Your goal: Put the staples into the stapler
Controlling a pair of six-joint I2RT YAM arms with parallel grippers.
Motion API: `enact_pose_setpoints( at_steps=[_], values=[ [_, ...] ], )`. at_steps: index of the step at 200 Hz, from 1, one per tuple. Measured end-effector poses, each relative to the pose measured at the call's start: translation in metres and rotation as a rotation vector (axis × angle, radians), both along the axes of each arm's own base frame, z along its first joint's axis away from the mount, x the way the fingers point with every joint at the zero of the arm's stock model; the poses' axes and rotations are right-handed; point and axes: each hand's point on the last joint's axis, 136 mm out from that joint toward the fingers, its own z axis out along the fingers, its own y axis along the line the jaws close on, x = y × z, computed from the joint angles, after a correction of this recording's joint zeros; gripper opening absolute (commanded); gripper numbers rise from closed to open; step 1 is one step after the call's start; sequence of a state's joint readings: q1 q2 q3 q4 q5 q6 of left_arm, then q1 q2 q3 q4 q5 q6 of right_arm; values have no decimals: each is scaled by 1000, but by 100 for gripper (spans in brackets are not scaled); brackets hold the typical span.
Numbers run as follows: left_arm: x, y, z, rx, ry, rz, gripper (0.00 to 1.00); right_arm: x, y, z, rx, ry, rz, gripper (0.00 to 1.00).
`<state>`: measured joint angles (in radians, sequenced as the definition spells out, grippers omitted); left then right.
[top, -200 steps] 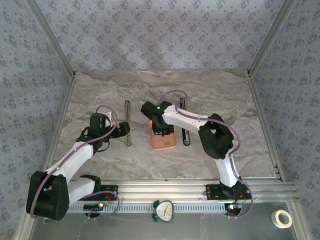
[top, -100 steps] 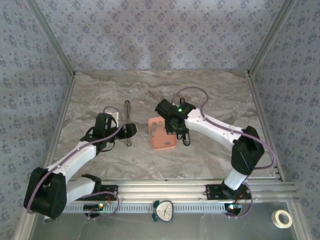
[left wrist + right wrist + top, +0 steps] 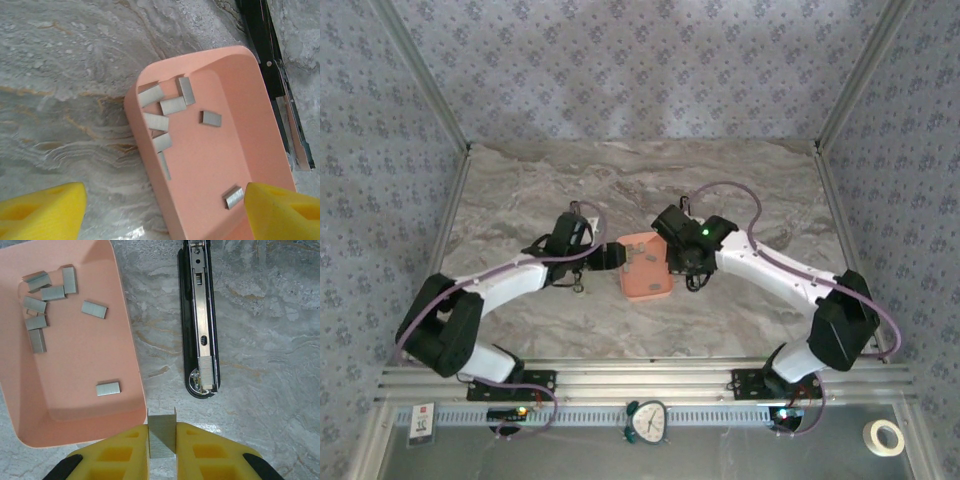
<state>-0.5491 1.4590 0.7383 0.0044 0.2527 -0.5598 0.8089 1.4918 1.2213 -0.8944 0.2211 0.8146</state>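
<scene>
One staple strip [image 3: 162, 435] stands upright, pinched between the yellow fingers of the right claw [image 3: 162, 441], which is closed tight on it. The strip hangs over the table [image 3: 260, 340], just off the near right corner of the salmon-pink tray [image 3: 75, 415]. The other staples [image 3: 45, 295] lie loose in that tray, most of them bunched in one corner and two lying apart from the bunch. The black stapler [image 3: 200, 325] lies on the table just beside the tray's right wall, not touching it, with its metal channel exposed. The left claw [image 3: 162, 210] is spread wide and grips nothing, with one finger over the table and the other over the tray.
</scene>
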Motion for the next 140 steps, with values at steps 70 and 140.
enact_pose_setpoints(
  at_steps=[70, 140],
  values=[
    [18, -39, -22, 34, 49, -49, 82, -2, -15, 3, 28, -29, -25, 19],
    [21, -58, -17, 30, 37, -79, 83, 0, -13, 5, 47, -47, -24, 19]
  ],
)
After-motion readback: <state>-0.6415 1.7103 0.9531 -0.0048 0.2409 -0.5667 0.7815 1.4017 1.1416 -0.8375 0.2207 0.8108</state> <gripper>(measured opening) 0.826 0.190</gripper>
